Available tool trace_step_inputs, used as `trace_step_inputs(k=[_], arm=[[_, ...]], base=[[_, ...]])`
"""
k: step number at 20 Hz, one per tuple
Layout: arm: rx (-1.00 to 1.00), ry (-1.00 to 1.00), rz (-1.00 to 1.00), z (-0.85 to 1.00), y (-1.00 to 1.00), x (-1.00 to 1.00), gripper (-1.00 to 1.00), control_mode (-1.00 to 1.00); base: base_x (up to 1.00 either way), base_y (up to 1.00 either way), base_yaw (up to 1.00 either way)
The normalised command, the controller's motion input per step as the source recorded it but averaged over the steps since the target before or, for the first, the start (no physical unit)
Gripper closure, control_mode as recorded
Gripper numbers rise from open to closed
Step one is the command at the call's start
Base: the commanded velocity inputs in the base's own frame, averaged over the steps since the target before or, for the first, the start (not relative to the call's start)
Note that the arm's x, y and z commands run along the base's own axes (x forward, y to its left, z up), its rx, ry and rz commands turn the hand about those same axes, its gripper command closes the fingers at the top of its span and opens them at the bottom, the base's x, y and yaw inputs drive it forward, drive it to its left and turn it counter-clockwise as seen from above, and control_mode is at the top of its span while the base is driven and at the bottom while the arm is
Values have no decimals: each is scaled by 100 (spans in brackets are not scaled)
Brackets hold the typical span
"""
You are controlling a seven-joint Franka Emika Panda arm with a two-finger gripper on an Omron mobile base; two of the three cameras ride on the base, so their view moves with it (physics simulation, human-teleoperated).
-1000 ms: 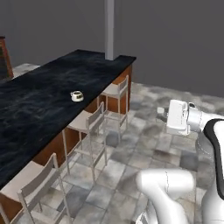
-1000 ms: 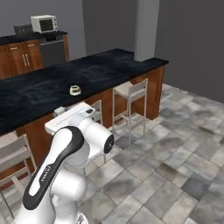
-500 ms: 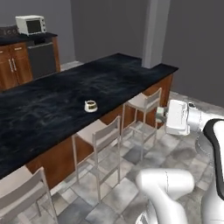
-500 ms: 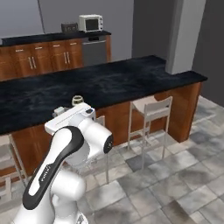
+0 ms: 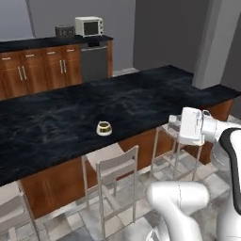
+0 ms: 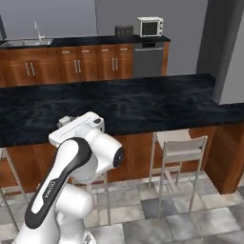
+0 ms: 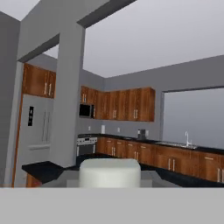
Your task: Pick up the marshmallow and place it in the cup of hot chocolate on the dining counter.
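Cup of hot chocolate (image 5: 104, 128) on dining counter (image 5: 56, 117)

Glossy white rounded arm links, dark grey joint bands, small light lettering on forearm link, boxy white wrist.

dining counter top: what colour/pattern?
Black with faint white veining, like marble. The dining counter shows it best in the left base view.

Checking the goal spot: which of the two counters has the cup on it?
The black marble dining counter; the cup sits near its front edge. The wall counter carries a microwave.
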Motion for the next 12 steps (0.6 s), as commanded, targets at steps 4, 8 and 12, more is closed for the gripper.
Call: trace_step_inputs(k=[4,8,12], arm=[[0,0,0,0,0,0,100,100],[0,0,0,0,0,0,100,100],[0,0,0,0,0,0,100,100]], base=[[95,-7,55],[78,-1,54],[35,10,39]])
